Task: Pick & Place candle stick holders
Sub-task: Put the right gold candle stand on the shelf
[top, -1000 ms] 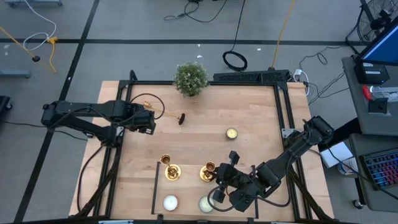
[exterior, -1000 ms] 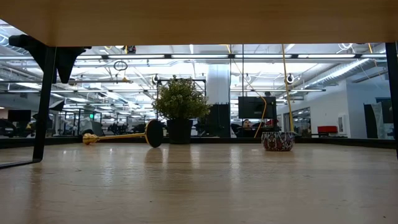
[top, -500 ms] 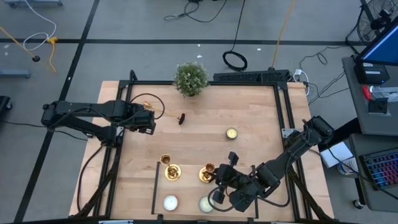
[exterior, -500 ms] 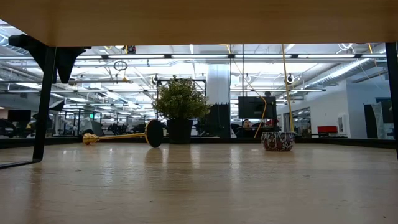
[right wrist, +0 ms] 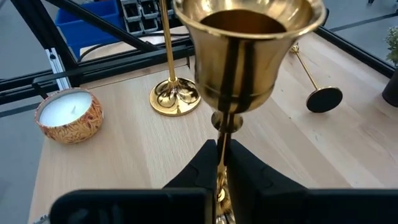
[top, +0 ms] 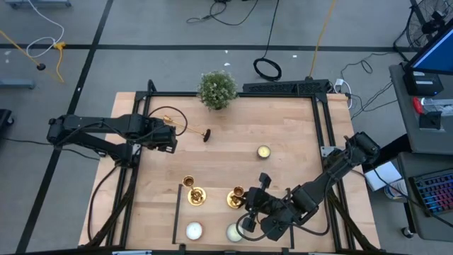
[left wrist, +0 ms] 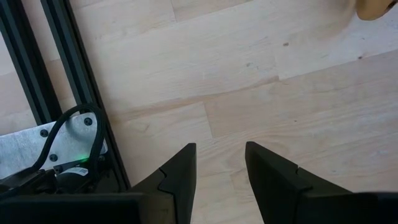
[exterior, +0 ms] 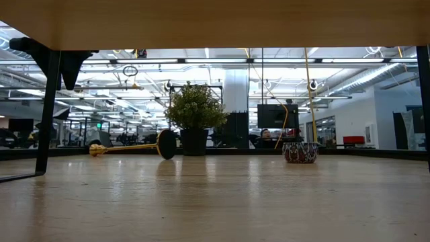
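Nothing has shifted since the earlier frames: both arms and every object sit where they were. Clamped on the thin stem of an upright brass candle stick holder (right wrist: 249, 43), the right gripper (right wrist: 222, 163) has its fingers pressed together just below the cup, near the front edge of the table (top: 283, 127) and well away from the potted plant (top: 217, 89). Just beside it, on the side away from the right arm's base, a second candle stick holder (top: 192, 191) stands upright, with a white tealight candle (top: 194, 230) at the front edge beyond it. A third candle stick holder (top: 191, 130) lies on its side close to the potted plant, base toward the table's middle. The left gripper (left wrist: 219, 171) hovers partly open and empty over bare wood at the table's left rail, near that fallen holder. Another tealight (top: 263, 151) sits between the plant and the right gripper.
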Robot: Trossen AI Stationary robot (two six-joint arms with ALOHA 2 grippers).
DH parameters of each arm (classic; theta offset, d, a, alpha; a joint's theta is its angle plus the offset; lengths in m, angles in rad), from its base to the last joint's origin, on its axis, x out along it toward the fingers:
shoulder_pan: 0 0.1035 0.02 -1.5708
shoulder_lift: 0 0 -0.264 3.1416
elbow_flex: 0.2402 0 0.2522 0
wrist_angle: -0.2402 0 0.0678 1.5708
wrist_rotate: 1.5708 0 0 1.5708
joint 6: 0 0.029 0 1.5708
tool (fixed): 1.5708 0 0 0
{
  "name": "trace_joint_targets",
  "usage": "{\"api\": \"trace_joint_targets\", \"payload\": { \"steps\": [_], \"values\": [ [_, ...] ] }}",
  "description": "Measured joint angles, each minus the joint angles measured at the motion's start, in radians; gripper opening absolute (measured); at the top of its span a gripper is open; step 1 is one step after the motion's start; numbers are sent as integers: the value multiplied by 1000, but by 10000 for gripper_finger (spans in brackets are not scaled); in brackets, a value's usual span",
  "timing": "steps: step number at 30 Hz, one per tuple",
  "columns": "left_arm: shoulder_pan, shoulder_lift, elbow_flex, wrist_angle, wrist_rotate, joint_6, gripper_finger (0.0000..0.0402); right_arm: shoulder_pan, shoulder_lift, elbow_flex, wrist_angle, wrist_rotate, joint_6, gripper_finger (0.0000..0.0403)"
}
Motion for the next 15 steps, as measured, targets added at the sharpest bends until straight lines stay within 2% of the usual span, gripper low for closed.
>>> {"api": "trace_joint_targets", "payload": {
  "steps": [6, 15],
  "values": [
    [0, 0, 0, 0, -6, 0, 145, -8, 0, 0, 0, -38, 0, 33],
    [0, 0, 0, 1, -11, 0, 145, -8, 0, 0, 9, -45, -1, 40]
  ]
}}
